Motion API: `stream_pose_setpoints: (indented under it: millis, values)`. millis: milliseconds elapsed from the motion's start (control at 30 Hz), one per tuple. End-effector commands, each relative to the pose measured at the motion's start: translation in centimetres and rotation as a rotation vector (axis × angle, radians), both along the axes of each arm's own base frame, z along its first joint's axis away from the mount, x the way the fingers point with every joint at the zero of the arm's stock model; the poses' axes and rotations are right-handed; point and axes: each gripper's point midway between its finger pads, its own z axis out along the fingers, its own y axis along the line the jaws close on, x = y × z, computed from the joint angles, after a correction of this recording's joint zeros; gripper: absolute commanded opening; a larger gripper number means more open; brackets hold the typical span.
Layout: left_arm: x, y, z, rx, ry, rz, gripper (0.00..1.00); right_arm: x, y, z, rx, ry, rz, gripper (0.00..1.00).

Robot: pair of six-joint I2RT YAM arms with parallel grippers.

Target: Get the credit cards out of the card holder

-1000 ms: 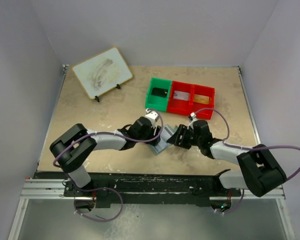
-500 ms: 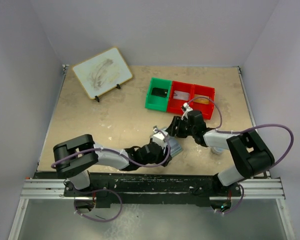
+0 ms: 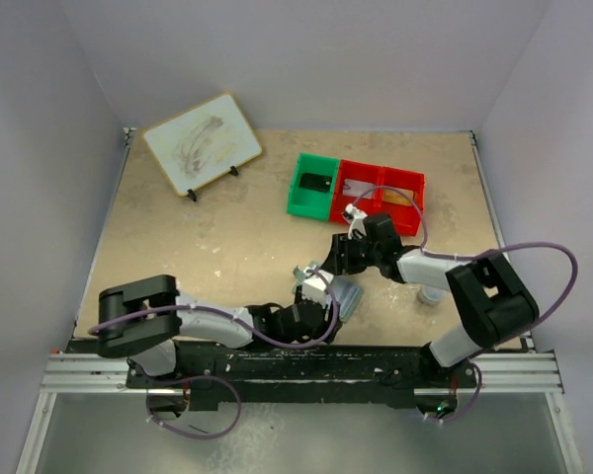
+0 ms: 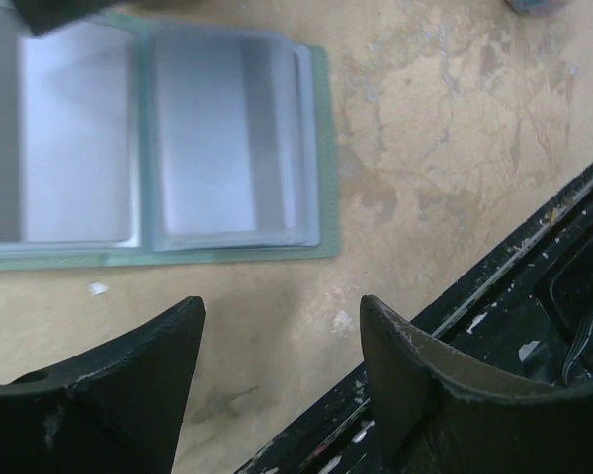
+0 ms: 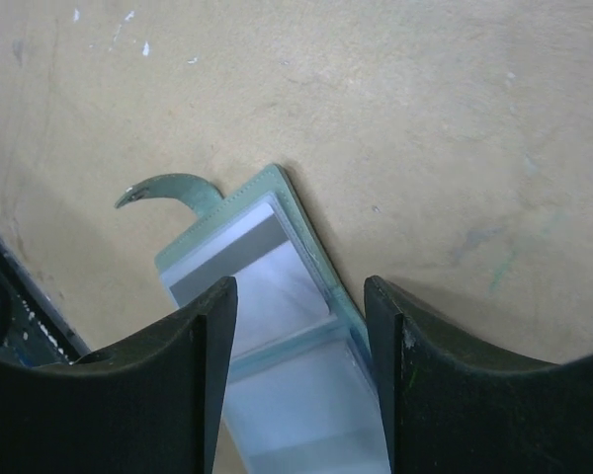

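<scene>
Jaws of the left end effector [image 4: 279, 321] stand apart with nothing between them, just short of the card holder [image 4: 178, 148]. It lies open on the tan surface [image 4: 455, 148] near the front edge. The right end effector [image 5: 298, 296] hangs over its other side, jaws likewise apart, gripping nothing. Farther back sit the bins [image 3: 381, 193].

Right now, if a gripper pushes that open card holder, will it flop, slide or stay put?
The card holder lies open and thin on the table, so it probably slides rather than tips. Its centre fold and curled tab suggest soft material, likely to flop when lifted. The sleeves look glossy, perhaps slippery.
</scene>
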Motion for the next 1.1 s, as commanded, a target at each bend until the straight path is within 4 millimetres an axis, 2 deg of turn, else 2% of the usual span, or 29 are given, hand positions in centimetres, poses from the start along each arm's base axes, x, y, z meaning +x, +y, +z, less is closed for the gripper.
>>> stream_pose_setpoints:
  millis: [0, 67, 167, 367, 500, 633, 800, 1067]
  values:
    - [1.8, 3.3, 3.3, 0.002, -0.082, 0.123, 0.63, 1.6, -3.0, 2.9, -0.109, -0.076, -0.185, 0.58]
    - [2.3, 4.8, 4.2, 0.015, -0.115, 0.154, 0.63, 2.1, -3.9, 5.0, -0.097, -0.118, -0.273, 0.59]
    - [3.8, 6.6, 4.8, 0.039, -0.130, 0.205, 0.63, 1.4, -3.3, 6.7, 0.007, -0.115, -0.302, 0.57]
    - [8.9, 9.7, 5.9, 0.042, -0.132, 0.366, 0.56, -1.2, -2.1, 6.5, 0.200, -0.024, -0.336, 0.52]
    - [10.1, 8.7, 6.5, 0.021, -0.114, 0.348, 0.52, -2.1, -1.8, 6.2, 0.242, 0.017, -0.344, 0.50]
    - [10.5, 7.1, 6.7, 0.026, -0.104, 0.319, 0.49, -2.2, -1.5, 6.3, 0.247, 0.028, -0.344, 0.48]
    - [10.8, 6.0, 7.4, -0.025, -0.104, 0.315, 0.46, -2.4, -0.6, 6.4, 0.252, 0.033, -0.324, 0.47]
    - [12.2, 6.6, 8.0, -0.099, -0.057, 0.400, 0.37, -2.9, 1.8, 4.8, 0.233, 0.081, -0.259, 0.46]
